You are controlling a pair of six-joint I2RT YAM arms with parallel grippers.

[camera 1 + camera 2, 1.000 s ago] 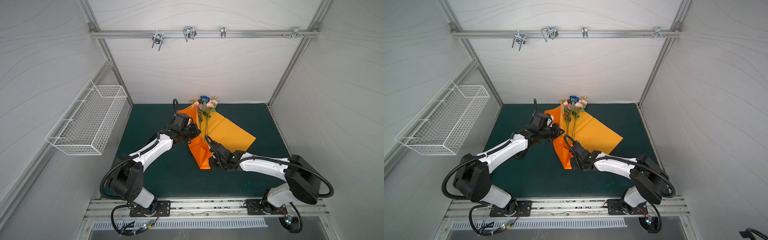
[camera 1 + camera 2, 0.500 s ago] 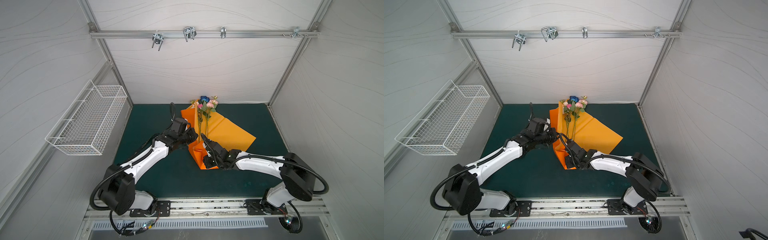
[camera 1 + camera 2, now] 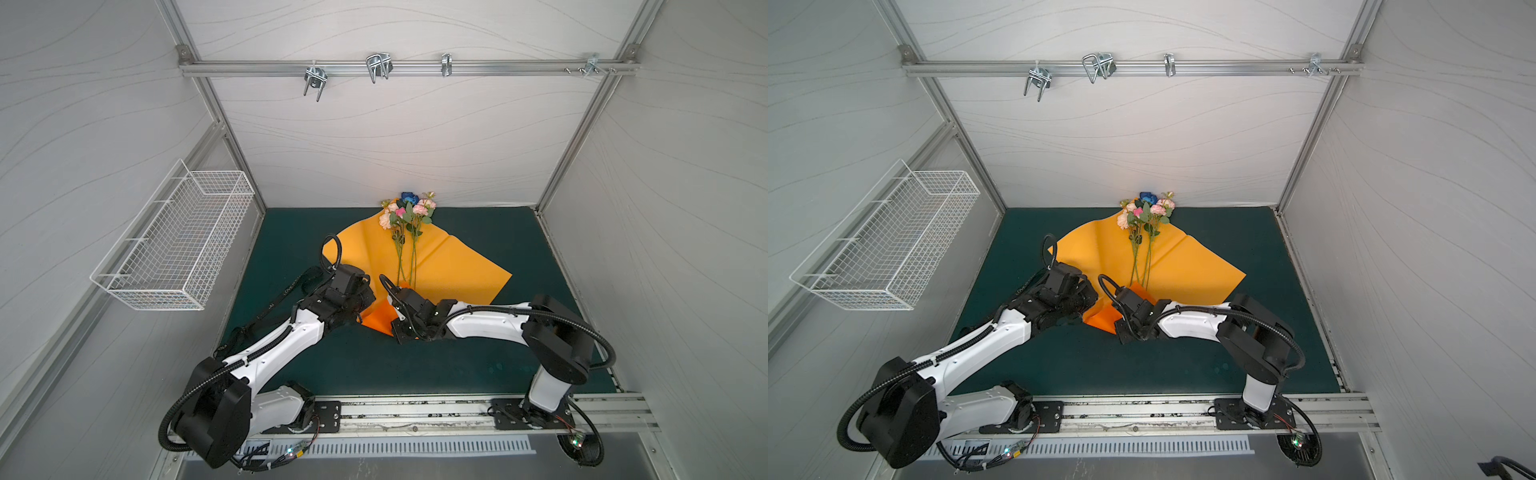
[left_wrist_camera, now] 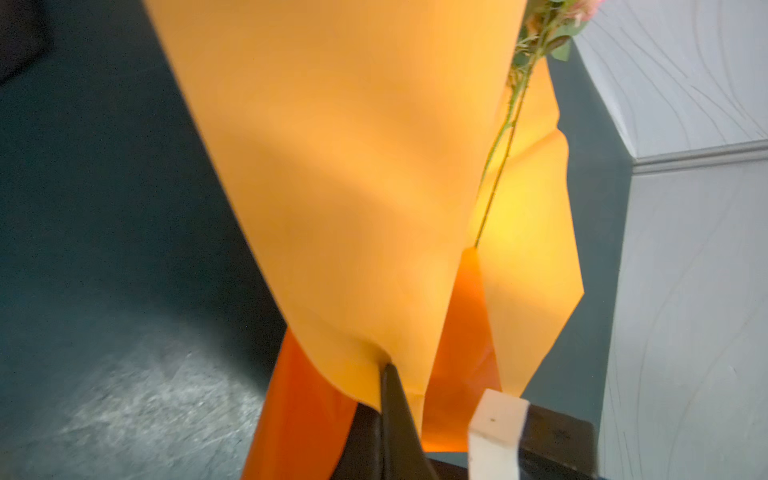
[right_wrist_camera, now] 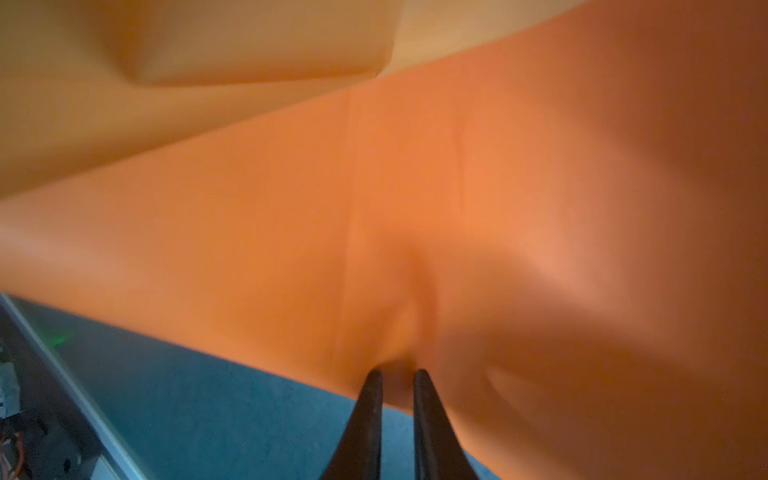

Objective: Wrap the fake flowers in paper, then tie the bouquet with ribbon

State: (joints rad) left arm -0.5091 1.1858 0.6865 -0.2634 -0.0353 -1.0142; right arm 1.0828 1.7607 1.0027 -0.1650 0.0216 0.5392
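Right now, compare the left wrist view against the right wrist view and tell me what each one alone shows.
Left wrist only: the bouquet of fake flowers and the white wall. Right wrist only: the metal rail. Both: orange wrapping paper pinched in that arm's jaws, over the green mat.

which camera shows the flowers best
Both top views: the bouquet lies on the orange paper, blooms and long stems in sight. The left wrist view catches only some stems, leaves and part of a pink bloom at its edge; the right wrist view shows no flowers.
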